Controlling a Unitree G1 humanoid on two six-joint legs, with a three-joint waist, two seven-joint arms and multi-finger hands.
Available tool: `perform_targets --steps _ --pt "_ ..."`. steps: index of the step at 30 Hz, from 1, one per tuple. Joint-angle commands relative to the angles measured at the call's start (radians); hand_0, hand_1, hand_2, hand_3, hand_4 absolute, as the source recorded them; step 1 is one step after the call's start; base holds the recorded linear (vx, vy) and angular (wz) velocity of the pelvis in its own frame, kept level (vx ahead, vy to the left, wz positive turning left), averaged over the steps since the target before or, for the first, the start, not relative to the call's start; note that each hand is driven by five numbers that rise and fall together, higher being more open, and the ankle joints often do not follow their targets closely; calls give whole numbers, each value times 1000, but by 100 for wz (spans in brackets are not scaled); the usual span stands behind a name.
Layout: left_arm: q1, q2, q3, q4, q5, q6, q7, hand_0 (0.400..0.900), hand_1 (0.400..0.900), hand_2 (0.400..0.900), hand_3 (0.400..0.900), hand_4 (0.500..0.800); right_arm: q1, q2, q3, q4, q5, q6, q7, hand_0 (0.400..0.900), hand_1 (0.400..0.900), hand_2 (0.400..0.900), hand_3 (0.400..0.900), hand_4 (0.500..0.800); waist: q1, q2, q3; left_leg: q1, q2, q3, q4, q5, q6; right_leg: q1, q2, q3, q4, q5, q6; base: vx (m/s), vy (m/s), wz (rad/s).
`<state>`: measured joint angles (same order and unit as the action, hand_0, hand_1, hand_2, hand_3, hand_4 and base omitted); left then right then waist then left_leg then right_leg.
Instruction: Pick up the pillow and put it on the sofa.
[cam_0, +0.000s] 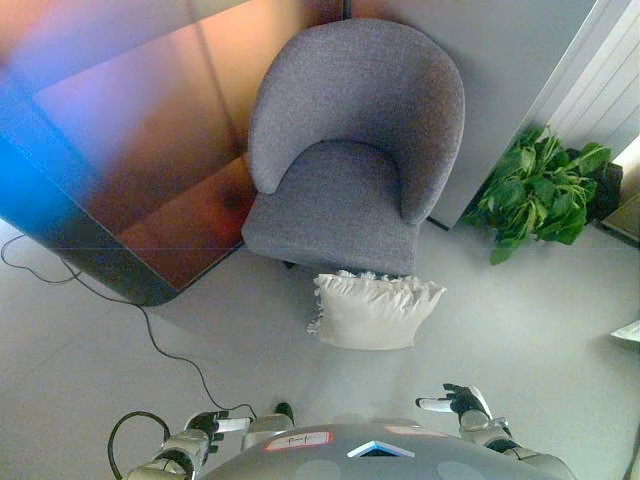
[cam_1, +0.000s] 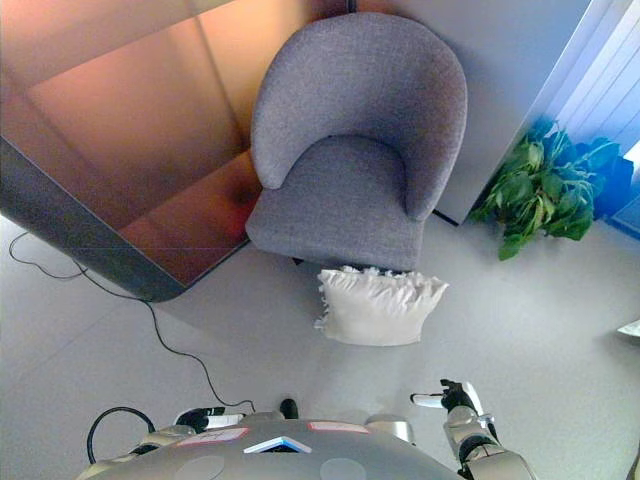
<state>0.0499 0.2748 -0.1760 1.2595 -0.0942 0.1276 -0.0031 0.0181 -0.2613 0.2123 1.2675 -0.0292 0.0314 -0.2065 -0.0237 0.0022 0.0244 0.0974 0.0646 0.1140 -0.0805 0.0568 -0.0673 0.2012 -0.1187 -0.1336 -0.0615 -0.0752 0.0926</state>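
Reading from 9 o'clock across to 3 o'clock: at far left you had a dark, glossy panel (cam_0: 130, 160) leaning over the floor (cam_0: 90, 340), reflecting warm light. The left hand (cam_0: 205, 425) sat low at about 7 o'clock, close to the body and holding nothing; its fingers were spread. At centre, toward 12 o'clock, stood the grey sofa (cam_0: 345, 150), a tub-backed seat with its cushion bare and facing you, which left an open landing place for the load. Directly below it, touching or just short of the seat's front edge, the white pillow (cam_0: 375, 310) lay flat on the floor with its frilled edge toward the sofa; judged from this layout, the pickup had not yet begun. At about 5 o'clock the right hand (cam_0: 455, 402) hovered empty, fingers loosely extended and pointing left, well apart from the pillow. At 2 o'clock a leafy green plant (cam_0: 540, 190) stood against the wall. No legible writing or brand showed on any of these.
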Motion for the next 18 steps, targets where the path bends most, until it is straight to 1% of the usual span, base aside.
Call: perform_targets --steps 1,8,12,14,18 --pt "-61 5 -9 56 -19 -7 4 900 900 900 900 800 -64 -21 14 39 16 -30 -21 900 900 900 900 800 9 6 17 50 -38 -22 9 -111 40 -72 36 17 -6 67 16 0 0 0" --pt "-65 7 -6 56 -14 -4 2 900 900 900 900 800 -68 -18 18 36 16 -23 -16 900 900 900 900 800 11 6 21 50 -40 -22 12 -113 42 -73 34 13 2 63 16 7 -11 -1" --pt "-62 16 -2 60 -2 -1 -1 900 900 900 900 800 -70 -15 22 34 23 -28 -18 900 900 900 900 800 7 8 26 49 -33 -15 17 -114 45 -85 37 13 40 42 12 30 -81 -4" --pt "-64 23 -3 60 4 6 -4 900 900 900 900 800 -73 -13 26 29 32 -26 -20 900 900 900 900 800 2 9 30 45 -25 -15 27 -115 47 -97 45 23 71 25 6 31 -144 -4" --pt "-73 29 -4 55 -16 16 -7 900 900 900 900 800 -79 -17 25 25 41 -23 -19 900 900 900 900 800 -17 3 45 24 2 -29 91 -126 42 -128 71 67 130 -6 -20 37 -159 -1"
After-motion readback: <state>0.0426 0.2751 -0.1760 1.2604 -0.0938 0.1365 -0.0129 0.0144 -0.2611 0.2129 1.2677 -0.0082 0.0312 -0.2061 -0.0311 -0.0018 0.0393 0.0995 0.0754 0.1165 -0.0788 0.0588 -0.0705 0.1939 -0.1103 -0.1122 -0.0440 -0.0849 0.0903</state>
